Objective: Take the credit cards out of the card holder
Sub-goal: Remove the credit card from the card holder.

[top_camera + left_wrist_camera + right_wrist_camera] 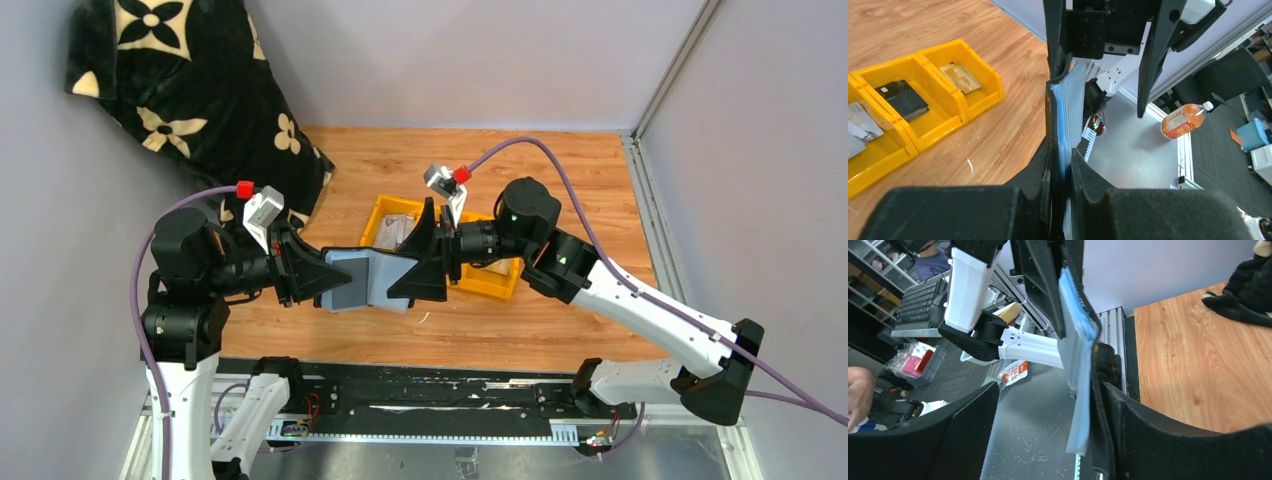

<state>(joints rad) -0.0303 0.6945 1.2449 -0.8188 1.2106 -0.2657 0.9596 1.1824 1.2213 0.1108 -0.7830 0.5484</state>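
Observation:
The card holder [368, 281] hangs unfolded above the table between both arms, pale grey-blue inside facing up. My left gripper [315, 280] is shut on its left half; in the left wrist view the holder's edge [1066, 120] is pinched between my fingers [1083, 175]. My right gripper [425, 262] stands open around the right half. In the right wrist view the holder [1078, 350] rests against one finger [1128, 415], far from the other. A black credit card [900, 99], a tan one [962, 77] and silvery ones [860, 127] lie in the yellow tray [993, 95].
The yellow three-compartment tray [492, 286] sits just behind the right gripper. A black patterned blanket [190, 80] is heaped at the back left corner. Off the table's near edge, a bottle [1183, 119] stands on a grey surface.

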